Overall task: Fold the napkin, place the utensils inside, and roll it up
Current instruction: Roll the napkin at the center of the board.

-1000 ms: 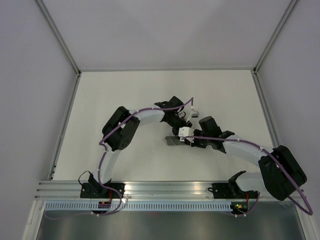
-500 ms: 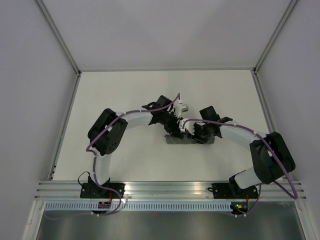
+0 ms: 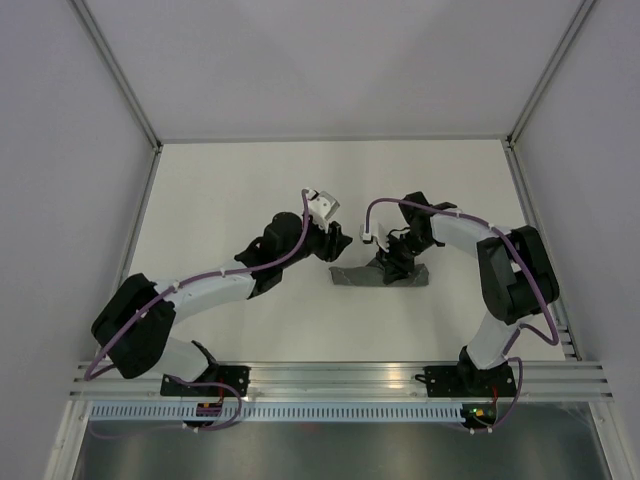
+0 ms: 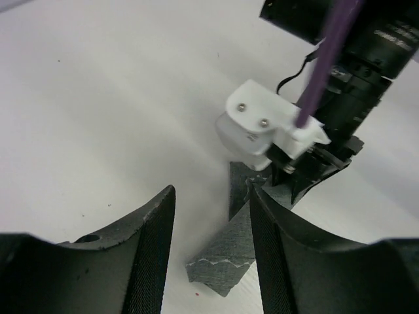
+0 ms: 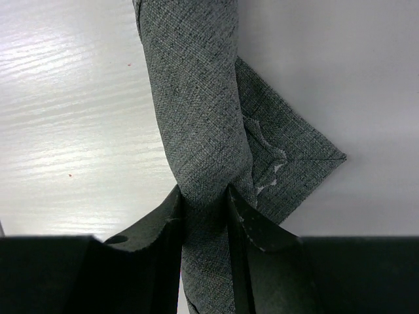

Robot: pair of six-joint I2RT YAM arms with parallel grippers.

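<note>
Grey cloth rolled into a tight bundle, the napkin (image 3: 378,276) lies near the middle of the white table (image 3: 230,190), running left to right between 2 robot arms. The right arm (image 3: 455,232) curls in from the right. The right jaws are clamped across the roll, 1 black finger (image 5: 163,226) pressed against each side, so the fabric narrows where it is pinched. Seen from the right wrist, a loose triangular corner (image 5: 294,154) spreads flat on the table beside the roll, with a pale stitched line (image 5: 265,147) close to its edge. The left arm (image 3: 210,290) is raised over the table from the left, its white camera mount (image 3: 322,206) uppermost. The left jaws stand apart near the roll's left end, gripping nothing. From the left wrist, the napkin's end shows below and between those spread fingers, nearer the right-hand finger in that view, with bare table filling the rest of the gap. The left jaws do not touch the cloth. Purple cables (image 3: 275,255) trail along both arms.
</note>
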